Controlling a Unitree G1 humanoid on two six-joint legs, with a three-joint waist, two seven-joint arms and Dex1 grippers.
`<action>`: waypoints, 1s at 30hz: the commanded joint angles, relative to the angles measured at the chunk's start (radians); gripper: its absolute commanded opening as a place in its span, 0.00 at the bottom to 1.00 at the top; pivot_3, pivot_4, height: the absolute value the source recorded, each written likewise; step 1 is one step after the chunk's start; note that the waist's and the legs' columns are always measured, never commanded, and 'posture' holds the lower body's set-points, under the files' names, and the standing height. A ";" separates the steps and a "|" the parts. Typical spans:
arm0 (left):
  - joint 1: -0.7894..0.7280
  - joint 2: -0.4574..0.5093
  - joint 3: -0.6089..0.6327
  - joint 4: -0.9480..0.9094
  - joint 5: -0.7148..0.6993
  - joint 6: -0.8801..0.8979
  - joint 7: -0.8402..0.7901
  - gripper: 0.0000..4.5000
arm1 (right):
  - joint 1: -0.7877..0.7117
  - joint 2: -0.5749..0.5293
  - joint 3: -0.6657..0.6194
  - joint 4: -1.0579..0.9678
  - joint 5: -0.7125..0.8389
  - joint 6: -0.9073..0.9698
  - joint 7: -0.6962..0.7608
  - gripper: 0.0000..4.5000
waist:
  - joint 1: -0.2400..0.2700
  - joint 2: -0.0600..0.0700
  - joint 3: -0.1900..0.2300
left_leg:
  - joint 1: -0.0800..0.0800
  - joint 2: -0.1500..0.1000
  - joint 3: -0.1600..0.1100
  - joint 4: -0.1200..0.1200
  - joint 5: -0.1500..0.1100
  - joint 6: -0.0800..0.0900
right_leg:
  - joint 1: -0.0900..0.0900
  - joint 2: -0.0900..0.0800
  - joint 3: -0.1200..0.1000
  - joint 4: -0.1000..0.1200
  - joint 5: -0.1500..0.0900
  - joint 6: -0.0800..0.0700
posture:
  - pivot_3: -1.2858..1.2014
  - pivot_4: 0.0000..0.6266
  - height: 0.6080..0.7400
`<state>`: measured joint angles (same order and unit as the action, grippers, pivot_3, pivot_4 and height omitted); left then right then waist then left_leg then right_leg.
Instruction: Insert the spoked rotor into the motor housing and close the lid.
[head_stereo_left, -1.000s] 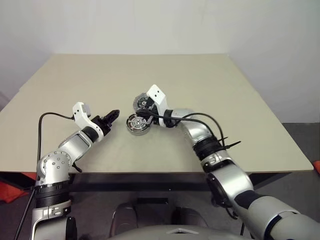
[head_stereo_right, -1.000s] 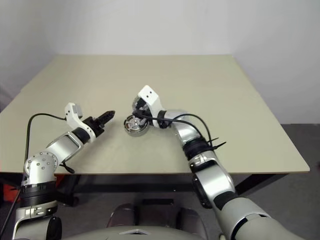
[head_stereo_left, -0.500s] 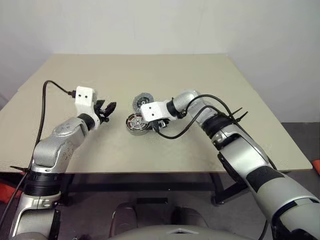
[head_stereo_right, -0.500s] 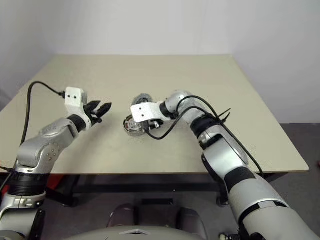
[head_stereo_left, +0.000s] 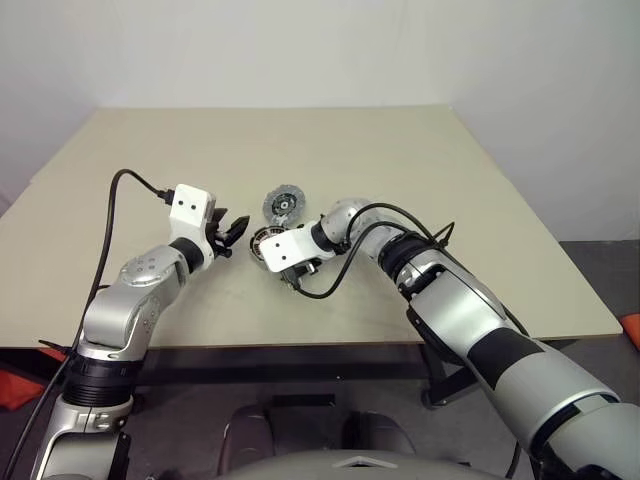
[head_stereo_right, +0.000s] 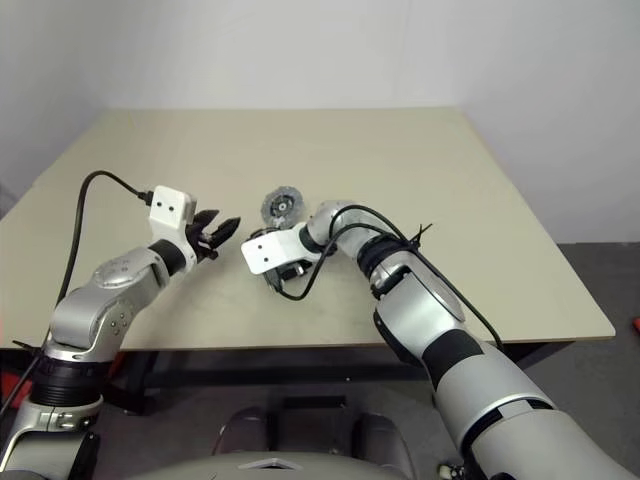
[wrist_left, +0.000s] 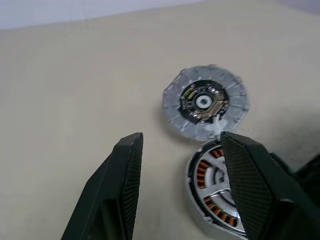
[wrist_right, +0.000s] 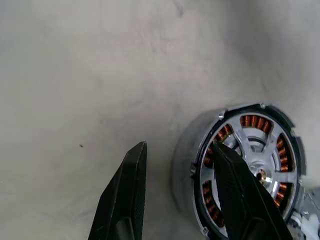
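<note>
The motor housing (wrist_right: 250, 172) sits on the beige desk (head_stereo_left: 400, 170) near the middle of the head views, a round silver puck with copper windings in a ring and silver spokes crossing over them to a central hub. In the left eye view it lies just left of centre, partly covered by the right arm's white wrist block. Whether the spoked rotor is what lies across the windings cannot be told for certain.

The lid (wrist_left: 205, 103) lies flat on the desk just beside the housing, toward the far edge; in the left wrist view it is right of centre in the upper half, with its rim appearing to meet the housing's rim, though the contact is not clear. Its upturned face shows a grey outer ring around a darker inner part and a small pale hub.

The right end effector (wrist_right: 180, 192) is open and holds nothing. In the right wrist view one black finger lies in front of the housing's near edge, while the other stands over bare desk.

The left end effector (wrist_left: 180, 187) is also open and empty. It is left of centre in the left eye view, pointing toward the housing, and in the left wrist view the housing's rim sits between its fingers (wrist_left: 117, 190), with no contact visible.
</note>
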<state>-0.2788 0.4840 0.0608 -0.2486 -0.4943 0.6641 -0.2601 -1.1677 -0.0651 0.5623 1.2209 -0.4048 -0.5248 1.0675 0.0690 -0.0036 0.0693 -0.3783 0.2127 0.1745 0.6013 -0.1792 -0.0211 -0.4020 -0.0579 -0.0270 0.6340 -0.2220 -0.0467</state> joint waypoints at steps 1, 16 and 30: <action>0.018 -0.020 0.065 -0.034 -0.066 0.021 -0.039 0.58 | -0.013 -0.008 -0.014 0.001 -0.008 -0.017 -0.011 0.51 | -0.001 0.000 0.000 | 0.000 0.001 0.000 0.001 0.000 0.000 | 0.000 0.000 0.000 0.001 0.000 0.000 | 0.52 0.00 1.00; 0.114 0.012 0.216 -0.017 -0.173 0.107 -0.114 0.58 | -0.030 -0.019 -0.052 -0.003 0.009 -0.009 -0.026 0.51 | 0.000 0.002 0.001 | 0.002 0.002 0.000 0.002 0.001 -0.001 | -0.001 0.001 0.001 0.007 -0.002 -0.002 | 0.52 0.00 1.00; 0.125 -0.012 0.184 -0.044 -0.144 0.123 -0.094 0.58 | -0.047 -0.046 -0.040 0.044 -0.055 0.000 -0.072 0.51 | -0.001 0.002 0.001 | 0.003 0.002 0.000 0.002 0.001 -0.001 | -0.001 0.001 0.000 0.007 -0.002 -0.003 | 0.52 0.00 1.00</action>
<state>-0.1495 0.4640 0.2355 -0.2513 -0.6413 0.7928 -0.3549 -1.1796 -0.1092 0.5311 1.2655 -0.4529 -0.5243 1.0010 0.0676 -0.0017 0.0705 -0.3758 0.2152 0.1745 0.6035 -0.1787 -0.0221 -0.4035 -0.0566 -0.0266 0.6414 -0.2243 -0.0499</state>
